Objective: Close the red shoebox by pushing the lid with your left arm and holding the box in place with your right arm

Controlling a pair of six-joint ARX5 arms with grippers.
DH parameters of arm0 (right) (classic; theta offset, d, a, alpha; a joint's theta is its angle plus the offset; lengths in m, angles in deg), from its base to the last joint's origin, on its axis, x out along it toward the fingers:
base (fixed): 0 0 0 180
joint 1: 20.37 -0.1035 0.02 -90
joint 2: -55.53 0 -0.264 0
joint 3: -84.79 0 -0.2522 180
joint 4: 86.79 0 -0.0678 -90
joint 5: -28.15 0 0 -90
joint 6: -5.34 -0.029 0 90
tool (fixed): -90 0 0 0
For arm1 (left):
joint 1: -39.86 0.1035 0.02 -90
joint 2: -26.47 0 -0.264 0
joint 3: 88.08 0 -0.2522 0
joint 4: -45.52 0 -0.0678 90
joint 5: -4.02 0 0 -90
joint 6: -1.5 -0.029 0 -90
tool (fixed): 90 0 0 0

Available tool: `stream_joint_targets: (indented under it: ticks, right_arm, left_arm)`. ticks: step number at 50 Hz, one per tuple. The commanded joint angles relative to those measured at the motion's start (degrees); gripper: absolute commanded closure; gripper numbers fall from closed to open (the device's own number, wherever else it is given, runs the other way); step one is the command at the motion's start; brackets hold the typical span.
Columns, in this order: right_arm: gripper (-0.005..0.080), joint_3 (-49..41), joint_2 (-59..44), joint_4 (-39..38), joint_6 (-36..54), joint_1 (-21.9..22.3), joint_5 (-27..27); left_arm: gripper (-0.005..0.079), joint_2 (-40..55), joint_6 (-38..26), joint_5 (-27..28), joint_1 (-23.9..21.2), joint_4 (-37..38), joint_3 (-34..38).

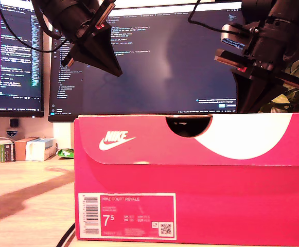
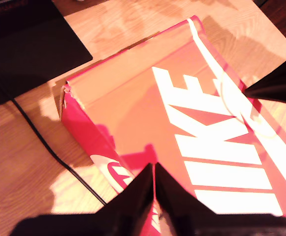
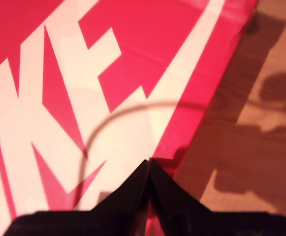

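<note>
The red shoebox [image 1: 193, 200] stands on the wooden table with its labelled end toward the exterior view. Its lid [image 1: 190, 139] lies flat on top, white NIKE lettering [image 2: 216, 147] across it. My first gripper [image 1: 117, 71] hangs high above the box at the exterior view's left, shut [image 2: 154, 166] and holding nothing, over the lid near a long side. My second gripper [image 1: 249, 103] is at the exterior view's right, shut [image 3: 149, 161], low over the lid [image 3: 83, 98] beside its long edge. Whether it touches the lid I cannot tell. Its dark finger also shows in the first wrist view [image 2: 275, 83].
Two monitors [image 1: 149, 56] stand behind the box. Small cartons [image 1: 20, 149] and a green packet [image 1: 65, 152] sit at the exterior view's left, a plant [image 1: 298, 87] at its right. A black cable [image 2: 44, 142] runs along the table beside the box, near a black mat [image 2: 29, 44].
</note>
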Motion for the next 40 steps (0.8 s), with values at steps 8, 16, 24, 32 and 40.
stream_joint_targets:
  ticks: [8, 16, 24, 32, 40]
  right_arm:
    - [0.0765, 0.0, 1.0, -3.1, 0.7, -0.4, -0.1]
    - [0.0765, 0.0, 7.1, -7.9, 0.8, -0.2, -0.2]
    - [0.0765, 0.0, 13.8, -12.7, 2.5, 0.0, -5.0]
    - [0.0765, 0.0, 19.2, -14.4, 4.9, 1.5, -8.3]
    - [0.0765, 0.0, 23.2, -14.4, 4.9, 4.3, -9.2]
  left_arm:
    - [0.0761, -3.6, -0.2, -1.5, 0.4, -1.4, -0.1]
    - [0.0761, -8.2, -0.3, -6.1, 1.1, -2.1, -0.1]
    - [0.0761, -13.2, -1.6, -10.1, 2.9, -1.9, -0.1]
    - [0.0761, -17.8, -3.0, -14.0, 5.7, -1.9, 0.0]
    - [0.0761, -21.3, -4.4, -15.3, 9.2, -0.8, 0.2]
